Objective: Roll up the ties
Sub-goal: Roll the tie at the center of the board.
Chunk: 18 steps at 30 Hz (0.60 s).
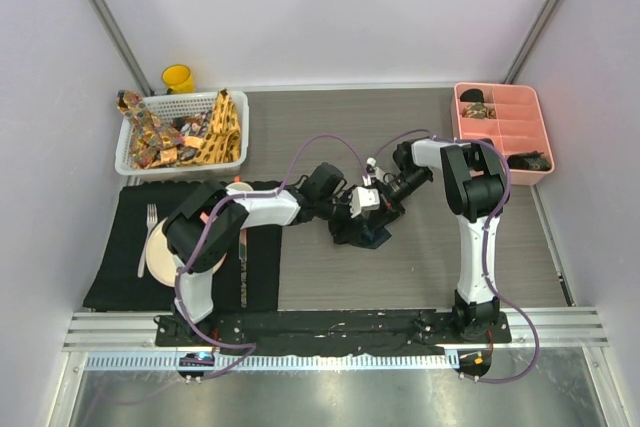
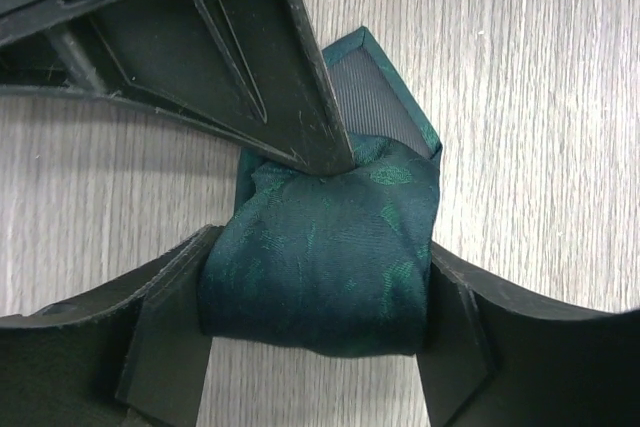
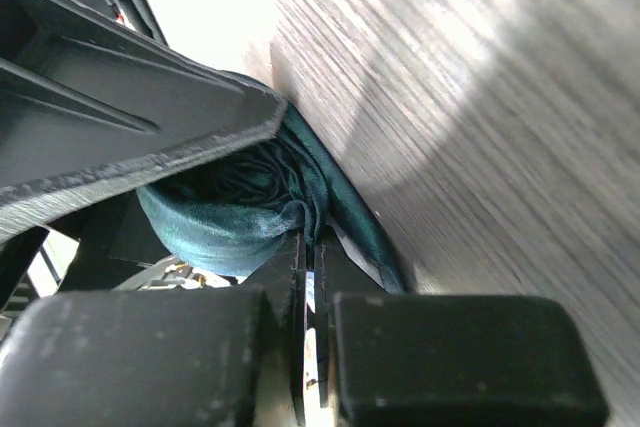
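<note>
The teal tie [image 2: 330, 247] sat nearly rolled mid-surface [image 2: 540, 97]. The right fingers [image 3: 440, 347] were clenched on a fold. The left fingers [image 2: 165, 332] hugged both its sides, perhaps only loosely. More ties [image 1: 215, 132] lay unrolled in the basket [image 1: 125, 144].

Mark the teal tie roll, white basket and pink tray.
teal tie roll [image 2: 320, 257]: left wrist view, front of the roll.
white basket [image 1: 180, 169]: top external view, front wall.
pink tray [image 1: 510, 107]: top external view, bare compartment floor.
</note>
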Each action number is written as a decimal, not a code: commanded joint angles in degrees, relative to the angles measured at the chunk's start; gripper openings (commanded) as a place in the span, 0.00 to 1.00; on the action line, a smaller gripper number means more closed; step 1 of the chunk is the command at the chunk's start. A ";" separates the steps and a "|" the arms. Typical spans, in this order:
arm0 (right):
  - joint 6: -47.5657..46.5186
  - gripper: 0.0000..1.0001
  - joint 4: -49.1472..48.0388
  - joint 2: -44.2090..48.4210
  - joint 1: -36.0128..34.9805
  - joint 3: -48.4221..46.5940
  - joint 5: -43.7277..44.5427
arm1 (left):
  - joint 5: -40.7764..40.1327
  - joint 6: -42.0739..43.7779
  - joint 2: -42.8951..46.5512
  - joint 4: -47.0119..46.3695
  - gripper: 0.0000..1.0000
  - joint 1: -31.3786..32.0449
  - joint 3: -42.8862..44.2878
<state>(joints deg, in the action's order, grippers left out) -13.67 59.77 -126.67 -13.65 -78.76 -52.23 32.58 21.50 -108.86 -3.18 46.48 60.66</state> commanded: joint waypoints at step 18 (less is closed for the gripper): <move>-0.04 0.23 -0.91 -1.48 -0.78 -15.53 11.55 | -9.01 4.17 1.63 11.17 0.09 1.16 -4.24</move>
<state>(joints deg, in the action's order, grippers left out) -11.94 62.61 -128.42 -16.60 -88.47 -44.56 29.36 22.13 -107.13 -2.48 46.44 58.87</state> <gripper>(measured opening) 0.168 0.428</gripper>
